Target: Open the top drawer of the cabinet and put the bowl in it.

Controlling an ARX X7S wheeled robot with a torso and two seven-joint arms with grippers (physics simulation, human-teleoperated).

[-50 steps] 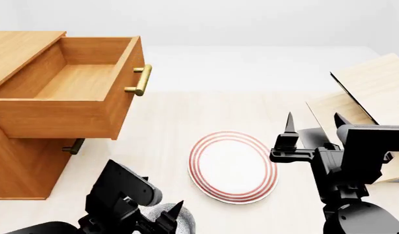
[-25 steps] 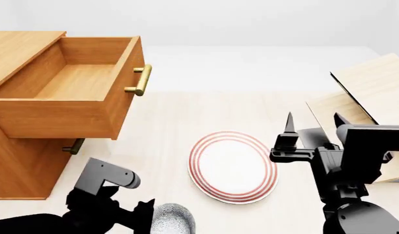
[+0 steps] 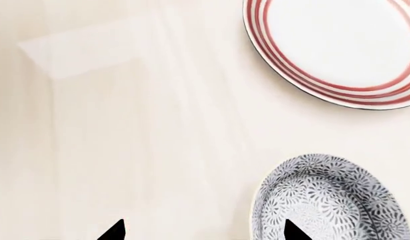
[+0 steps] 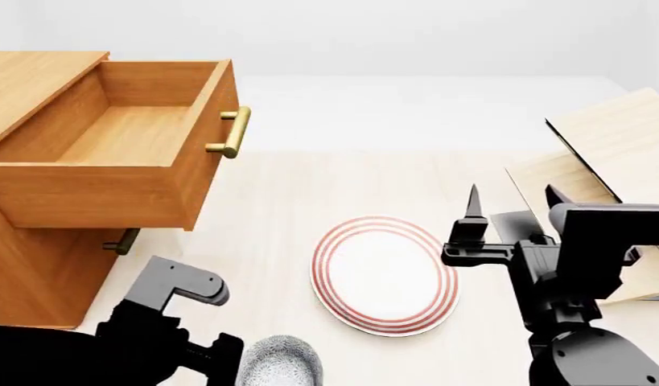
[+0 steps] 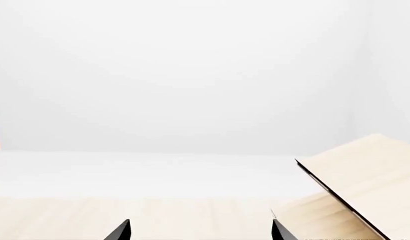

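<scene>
The cabinet [image 4: 34, 265] stands at the left. Its top drawer [image 4: 114, 137] is pulled out and empty, with its brass handle [image 4: 232, 133] facing the table's middle. The grey-blue speckled bowl [image 4: 278, 362] sits on the table at the view's bottom edge and also shows in the left wrist view [image 3: 332, 200]. My left gripper [image 3: 203, 233] is open just over the bowl's edge: one fingertip [image 3: 293, 232] lies over the bowl, the other over bare table. My right gripper [image 4: 512, 201] is open and empty, held above the table right of the plate; its tips show in the right wrist view [image 5: 200, 231].
A white plate with red rings [image 4: 385, 273] lies between the arms, close to the bowl [image 3: 338, 45]. A pale wooden tilted-shelf rack [image 4: 619, 137] stands at the right, just behind my right gripper. A lower drawer's handle [image 4: 122, 241] shows under the open drawer.
My left arm has swung and turned beside the bowl, so its fingers no longer point up in the head view. My right gripper has shifted slightly left.
</scene>
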